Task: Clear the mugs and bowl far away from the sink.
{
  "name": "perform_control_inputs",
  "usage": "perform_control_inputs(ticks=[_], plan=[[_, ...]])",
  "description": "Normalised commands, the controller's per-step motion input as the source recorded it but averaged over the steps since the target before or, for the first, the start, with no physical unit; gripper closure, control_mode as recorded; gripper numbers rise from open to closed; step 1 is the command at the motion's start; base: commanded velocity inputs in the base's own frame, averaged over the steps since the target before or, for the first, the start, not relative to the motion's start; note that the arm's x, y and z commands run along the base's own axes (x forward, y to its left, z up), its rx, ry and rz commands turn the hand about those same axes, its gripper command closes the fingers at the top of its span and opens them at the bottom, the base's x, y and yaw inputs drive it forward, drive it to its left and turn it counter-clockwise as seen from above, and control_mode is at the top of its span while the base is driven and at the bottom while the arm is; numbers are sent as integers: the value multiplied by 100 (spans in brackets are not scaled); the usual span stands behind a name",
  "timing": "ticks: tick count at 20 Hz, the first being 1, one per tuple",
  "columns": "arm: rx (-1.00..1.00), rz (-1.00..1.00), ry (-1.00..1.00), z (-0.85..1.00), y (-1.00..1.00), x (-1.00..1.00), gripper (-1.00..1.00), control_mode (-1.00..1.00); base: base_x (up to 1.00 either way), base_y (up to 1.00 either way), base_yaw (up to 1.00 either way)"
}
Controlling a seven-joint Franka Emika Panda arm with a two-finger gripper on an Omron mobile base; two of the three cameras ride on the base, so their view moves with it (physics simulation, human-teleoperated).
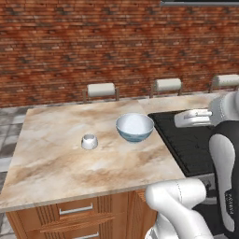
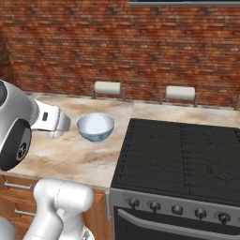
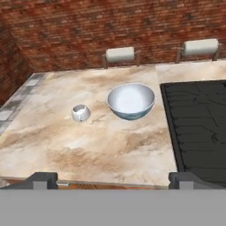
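The bowl (image 3: pixel 131 101) sits ahead of the pincer (image 3: pixel 113 178) and a little to its right in the hand view, upright on the marble worktop (image 3: pixel 88 145), just beside the black stovetop (image 3: pixel 198 128). It looks like glazed ceramic: rigid, fairly heavy for its width, smooth enough to slip, and liable to chip if knocked. Being much wider than the mug, it probably cannot be spanned across; the sensible hold is on the rim, one finger inside and one outside the wall. The small white mug (image 3: pixel 80 113) stands ahead and to the left of the pincer, well apart from the bowl. It should be light and stiff, and its squat body looks narrow enough to take between the fingers, or by the rim. The pincer hangs above the near edge of the worktop with its fingers spread fully apart and nothing between them.
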Motion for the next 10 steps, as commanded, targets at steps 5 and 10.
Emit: perform_control_inputs(ticks=[5, 10], plan=[[0, 0, 0, 0, 0, 0, -100, 100, -77, -12, -2], [0, 0, 0, 0, 0, 0, -100, 100, -100, -16, -33]])
